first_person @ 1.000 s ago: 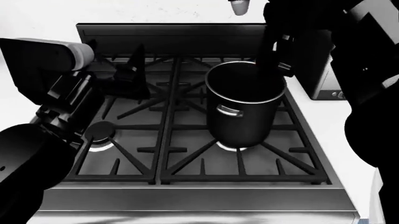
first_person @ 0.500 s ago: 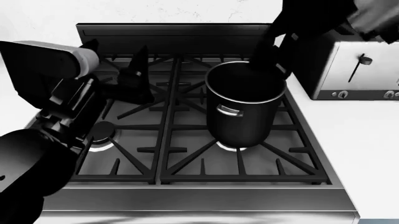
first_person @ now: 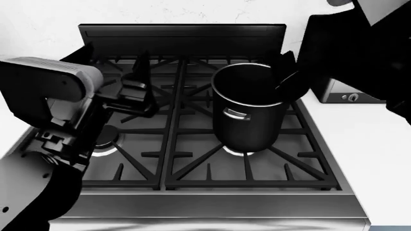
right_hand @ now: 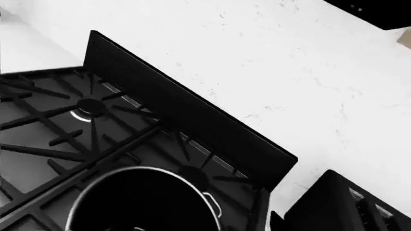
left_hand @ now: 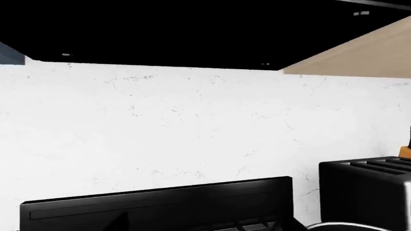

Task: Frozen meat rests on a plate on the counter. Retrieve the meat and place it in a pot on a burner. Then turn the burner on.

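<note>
The dark pot (first_person: 247, 108) stands on the front right burner (first_person: 239, 152) of the stove, and its inside is too dark to show any meat. The same pot (right_hand: 138, 202) fills the near edge of the right wrist view. My right gripper (first_person: 282, 67) hovers just past the pot's far right rim, its dark fingers apart with nothing seen between them. Over the left grates my left gripper (first_person: 115, 60) is open and empty, its fingertips (first_person: 142, 60) pointing at the backguard. The frozen meat and the plate are not in view.
A toaster (first_person: 347, 94) sits on the white counter (first_person: 376, 144) right of the stove, also seen as a toaster (right_hand: 347, 207). The black backguard (first_person: 183, 36) runs along the wall. The front left burner (first_person: 103, 140) is bare under the grates.
My right gripper has risen out of the pot and drawn back to the right, past its rim. The left arm has shifted slightly toward the front.
</note>
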Tool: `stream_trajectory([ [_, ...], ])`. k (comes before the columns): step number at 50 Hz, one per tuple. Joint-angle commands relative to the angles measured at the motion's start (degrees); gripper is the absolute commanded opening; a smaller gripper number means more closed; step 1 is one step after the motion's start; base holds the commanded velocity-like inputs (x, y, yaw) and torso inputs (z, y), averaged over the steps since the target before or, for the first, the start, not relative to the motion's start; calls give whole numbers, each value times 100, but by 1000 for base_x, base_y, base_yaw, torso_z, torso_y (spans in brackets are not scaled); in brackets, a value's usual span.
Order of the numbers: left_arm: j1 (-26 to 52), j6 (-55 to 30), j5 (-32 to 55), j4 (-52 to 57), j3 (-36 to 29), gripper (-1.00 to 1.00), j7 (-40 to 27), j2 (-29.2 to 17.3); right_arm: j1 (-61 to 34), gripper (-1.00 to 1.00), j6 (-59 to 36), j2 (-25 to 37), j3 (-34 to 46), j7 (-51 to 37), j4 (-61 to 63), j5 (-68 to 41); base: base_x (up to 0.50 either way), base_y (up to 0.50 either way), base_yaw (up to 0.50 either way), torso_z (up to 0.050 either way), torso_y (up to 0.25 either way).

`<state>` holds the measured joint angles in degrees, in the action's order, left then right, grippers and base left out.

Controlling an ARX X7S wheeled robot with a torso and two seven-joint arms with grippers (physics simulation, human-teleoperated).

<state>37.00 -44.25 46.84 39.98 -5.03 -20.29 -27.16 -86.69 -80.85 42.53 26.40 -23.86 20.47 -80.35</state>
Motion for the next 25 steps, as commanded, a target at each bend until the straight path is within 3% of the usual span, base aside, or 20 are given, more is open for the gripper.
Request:
stream_trajectory([
  [1, -318, 530, -774, 43, -232, 100, -12, -26, 1625, 100, 905, 496, -1219, -3174, 1440, -1641, 0, 0, 0, 0, 0],
  [8, -313, 579, -676, 88, -205, 100, 99, -77, 2304, 100, 1339, 583, -1477, -3449, 1753, -1895, 0, 0, 0, 0, 0],
  [19, -246, 473, -434, 238, -217, 100, 197, -167, 2371, 100, 1485, 482, -1508, -3394, 1893, -1876, -7, 0, 0, 0, 0],
  [25, -227, 405, -288, 283, -172, 100, 163, -176, 2349, 100, 1497, 433, -1458, -3375, 1927, -1852, -477, 0, 0, 0, 0],
])
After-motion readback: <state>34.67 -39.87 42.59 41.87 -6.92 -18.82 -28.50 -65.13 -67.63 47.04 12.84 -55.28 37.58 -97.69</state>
